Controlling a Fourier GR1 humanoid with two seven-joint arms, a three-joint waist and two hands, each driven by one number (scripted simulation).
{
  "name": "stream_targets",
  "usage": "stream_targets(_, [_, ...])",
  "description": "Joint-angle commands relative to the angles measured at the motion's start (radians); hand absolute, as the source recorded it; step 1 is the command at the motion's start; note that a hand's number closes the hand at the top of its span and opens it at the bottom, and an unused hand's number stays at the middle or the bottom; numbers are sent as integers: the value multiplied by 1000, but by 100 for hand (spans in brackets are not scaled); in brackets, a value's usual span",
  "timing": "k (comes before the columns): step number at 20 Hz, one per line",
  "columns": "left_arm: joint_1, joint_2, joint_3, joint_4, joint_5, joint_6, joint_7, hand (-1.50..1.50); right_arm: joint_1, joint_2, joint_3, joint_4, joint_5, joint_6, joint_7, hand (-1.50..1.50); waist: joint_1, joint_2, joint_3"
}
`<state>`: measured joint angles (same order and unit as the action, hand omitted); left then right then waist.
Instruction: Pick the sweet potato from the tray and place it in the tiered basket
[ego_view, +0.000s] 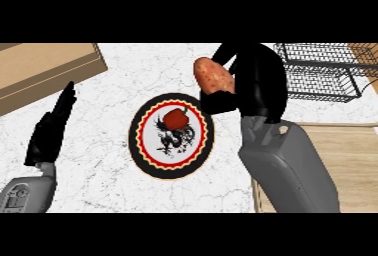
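White marble counter (111, 165). Wooden tray (354, 165) at right edge; black wire tiered basket (321, 75) behind it. Rooster-patterned plate (170, 135) carries a red tomato (175, 118). Right hand (255, 85) grasps the sweet potato (212, 75), lifted between plate and basket. Left hand (52, 130) rests at left, fingers straight.

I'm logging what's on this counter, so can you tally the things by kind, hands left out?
Vegetables: 2, the sweet potato held in the right hand and a red one on the plate
Plates: 1
Wire baskets: 1
Wooden trays: 1
Wooden blocks: 1
Total: 6
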<state>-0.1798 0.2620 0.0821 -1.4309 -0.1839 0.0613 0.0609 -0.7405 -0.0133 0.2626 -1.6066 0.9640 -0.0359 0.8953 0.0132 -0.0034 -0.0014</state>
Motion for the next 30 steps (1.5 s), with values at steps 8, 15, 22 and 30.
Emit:
stream_targets(8, [0, -10, 4, -19, -10, -10, 18, 0, -279, -97, -163, 85, 15, 211, 32, 150, -8, 3, 1])
stream_targets(15, [66, -42, -22, -97, -28, 5, 34, 0, -271, -226, -271, 246, -54, 177, -195, 150, -1, 4, 1])
stream_targets(22, [34, -25, -2, -55, -18, -15, 11, 0, -291, -387, -238, 432, 89, 167, -303, 150, 0, 7, 1])
stream_targets(30, [-6, -50, -13, -13, -40, 1, 6, 0, -352, -489, -289, 760, 174, -5, -470, 150, 11, 13, 1])
